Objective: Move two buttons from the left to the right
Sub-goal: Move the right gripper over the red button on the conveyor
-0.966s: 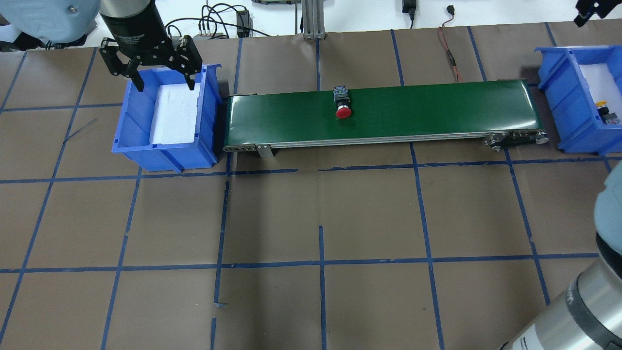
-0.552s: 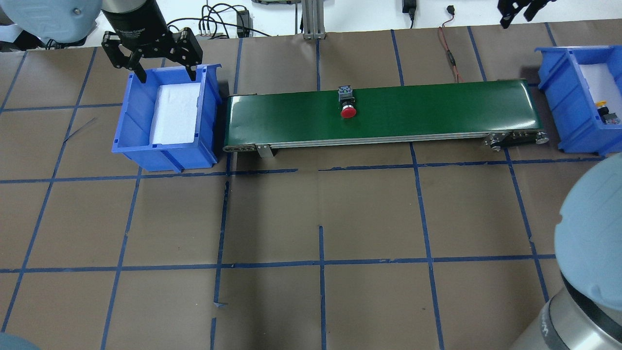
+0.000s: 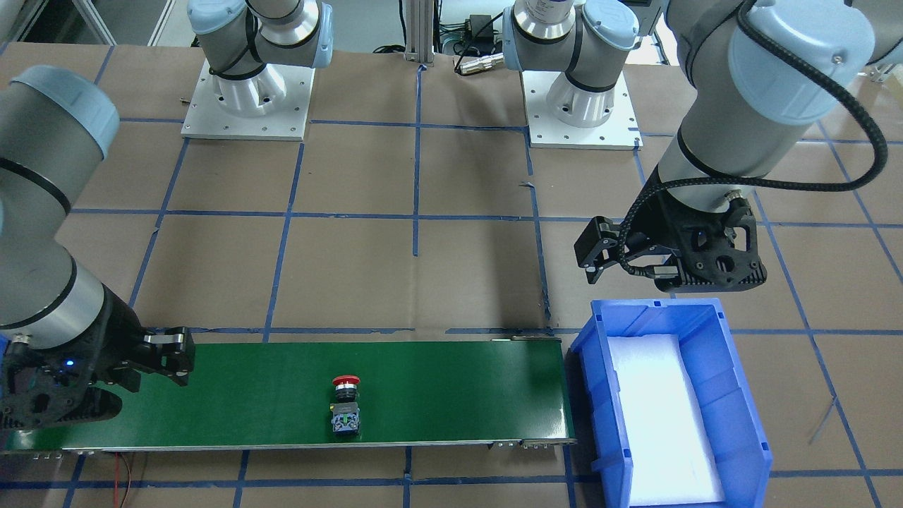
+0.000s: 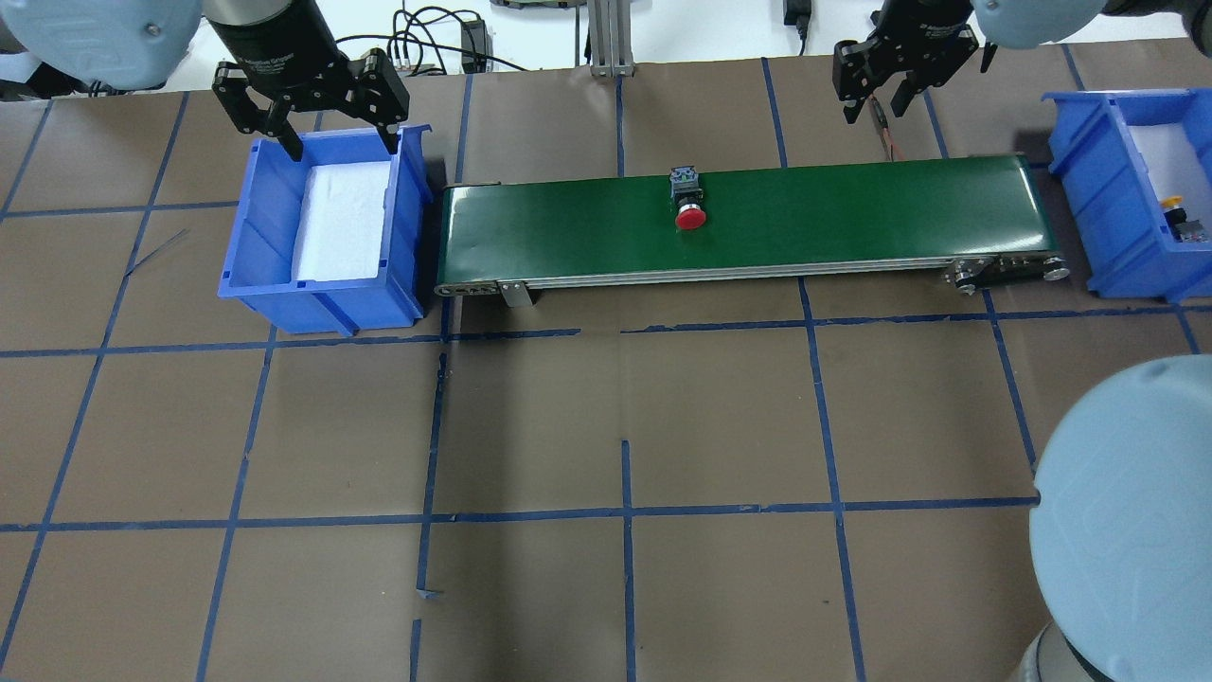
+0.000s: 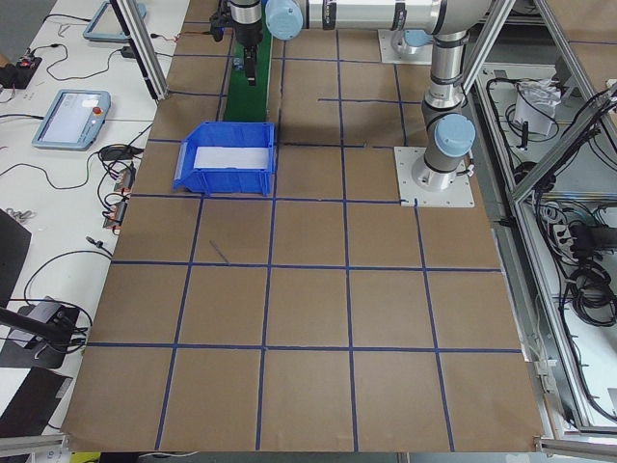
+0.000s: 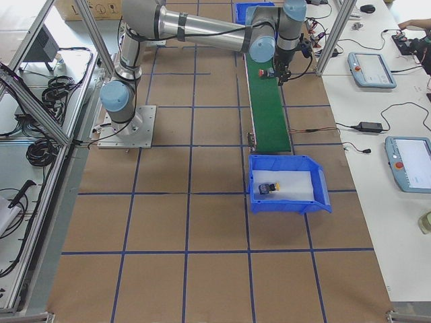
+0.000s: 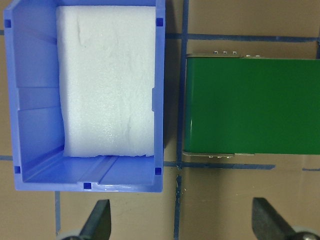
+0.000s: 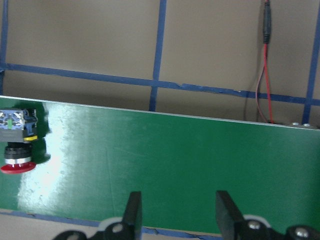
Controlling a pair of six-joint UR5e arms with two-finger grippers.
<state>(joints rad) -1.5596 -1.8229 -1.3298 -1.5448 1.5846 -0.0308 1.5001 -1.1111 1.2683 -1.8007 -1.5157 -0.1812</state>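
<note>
**Item 1: red-capped push-button switch** (image 4: 688,201). Red mushroom cap, black collar, grey contact block with a green centre and small blue and yellow details. It lies on its side on the long green conveyor belt (image 4: 852,213), about mid-length, cap toward the near edge and block at the far edge.

**Item 2: yellow-capped push-button switch** (image 4: 1179,216). Yellow cap, black collar, grey block. It lies on white foam inside the right blue plastic bin (image 4: 1089,199).

**Item 3: left blue plastic bin** (image 4: 256,237). Lined with a white foam pad (image 4: 341,223), it sits just beside the belt's left end.

**Item 4: left gripper** (image 4: 343,144). Black, with jaws spread wide and nothing between them, it hangs over the gap between the left bin and the belt. The white lettering on its body is too small to read.

**Item 5: right gripper** (image 4: 875,110). Black, with jaws parted and empty, it is raised above the right part of the belt.
</note>
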